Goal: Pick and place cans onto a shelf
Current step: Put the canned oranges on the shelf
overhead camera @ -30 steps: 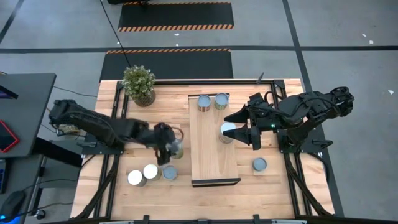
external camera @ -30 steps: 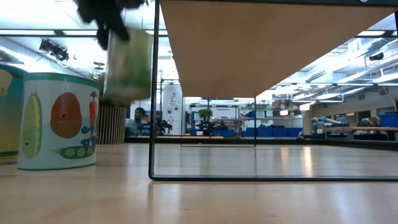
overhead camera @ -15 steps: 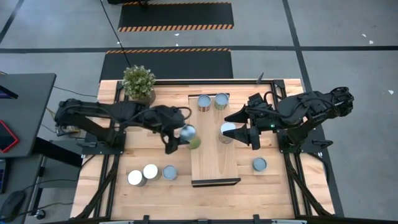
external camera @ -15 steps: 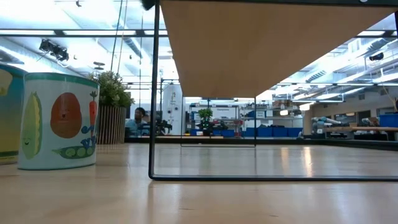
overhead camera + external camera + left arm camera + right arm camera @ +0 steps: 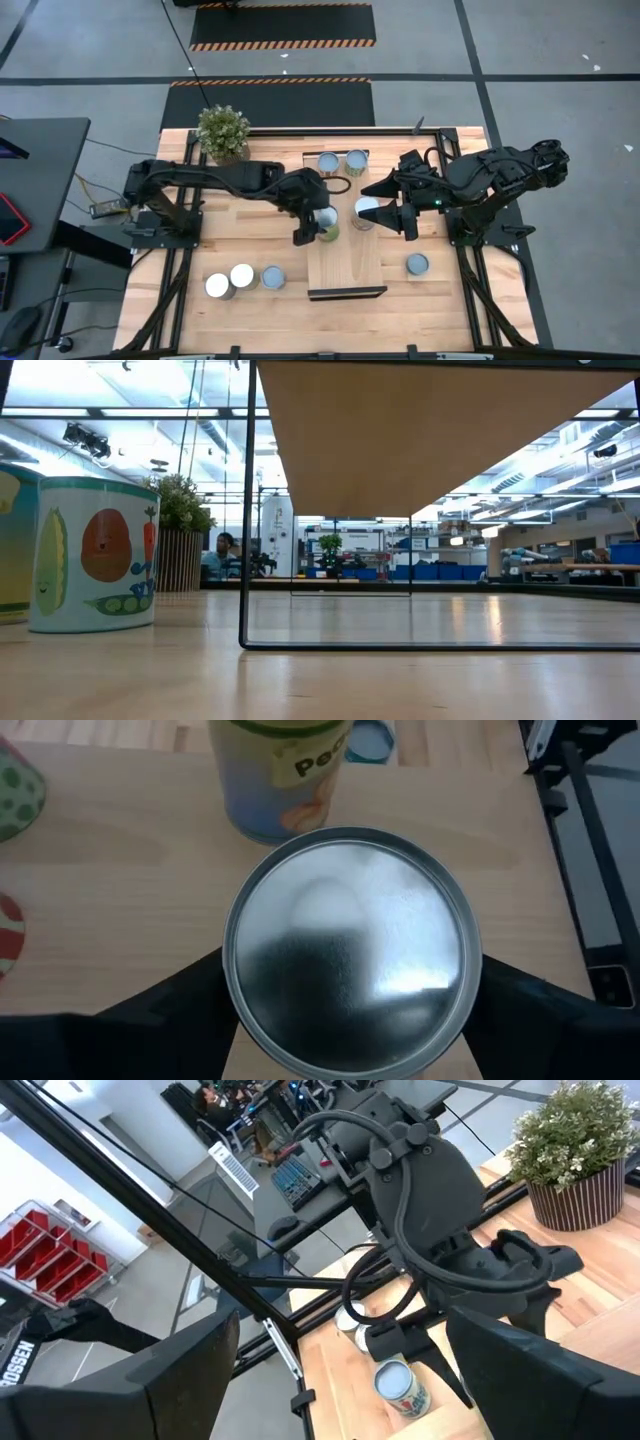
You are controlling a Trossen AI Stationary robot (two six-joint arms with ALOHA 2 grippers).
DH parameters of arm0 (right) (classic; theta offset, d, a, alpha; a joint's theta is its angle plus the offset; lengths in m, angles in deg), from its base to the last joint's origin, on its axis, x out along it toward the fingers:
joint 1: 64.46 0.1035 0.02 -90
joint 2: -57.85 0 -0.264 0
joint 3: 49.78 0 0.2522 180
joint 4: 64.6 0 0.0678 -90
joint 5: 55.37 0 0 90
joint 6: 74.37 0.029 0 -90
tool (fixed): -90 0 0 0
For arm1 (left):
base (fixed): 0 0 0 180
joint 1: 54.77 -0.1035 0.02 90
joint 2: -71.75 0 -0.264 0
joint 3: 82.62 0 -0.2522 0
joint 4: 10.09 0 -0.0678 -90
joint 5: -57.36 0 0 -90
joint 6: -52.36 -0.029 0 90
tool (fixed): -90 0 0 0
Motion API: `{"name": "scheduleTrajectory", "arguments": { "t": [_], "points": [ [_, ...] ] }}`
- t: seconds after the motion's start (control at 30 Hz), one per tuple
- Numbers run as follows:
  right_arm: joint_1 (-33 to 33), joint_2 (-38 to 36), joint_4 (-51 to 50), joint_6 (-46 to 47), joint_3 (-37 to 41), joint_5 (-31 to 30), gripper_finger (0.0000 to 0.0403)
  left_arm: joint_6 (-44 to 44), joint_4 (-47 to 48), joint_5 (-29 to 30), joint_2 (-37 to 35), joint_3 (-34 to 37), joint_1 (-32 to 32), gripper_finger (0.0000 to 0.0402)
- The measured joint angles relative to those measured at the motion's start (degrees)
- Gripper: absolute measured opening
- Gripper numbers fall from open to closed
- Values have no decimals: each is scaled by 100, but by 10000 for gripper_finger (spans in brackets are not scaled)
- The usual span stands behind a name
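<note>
Plank tabletop (image 5: 215,245) carries the shelf (image 5: 345,262), over whose left edge our left gripper (image 5: 312,228) clamps a can (image 5: 350,952); we advise lowering it level before releasing; right gripper (image 5: 397,216) gapes empty.

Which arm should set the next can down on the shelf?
Left. The left gripper is shut on a can above the shelf. The right gripper is open beside another can.

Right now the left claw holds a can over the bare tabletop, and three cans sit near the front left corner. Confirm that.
Not quite. In the high view the left claw holds its can over the shelf, by its left edge, not over the bare tabletop. The three cans near the front left corner are right.
</note>
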Motion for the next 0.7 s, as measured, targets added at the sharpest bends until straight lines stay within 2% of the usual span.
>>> {"name": "scheduleTrajectory", "arguments": {
  "t": [0.27, 0.47, 0.7],
  "points": [
    [0, 0, 2, 2, 0, -12, 364, -428, -21, 409, 12, -3, 1, 322],
    [0, 0, 2, 2, 0, -37, 364, -587, -10, 747, 14, 1, 0, 389],
    [0, 0, 2, 0, 0, -39, 364, -735, -14, 841, 14, 1, 33, 391]
  ]
}}
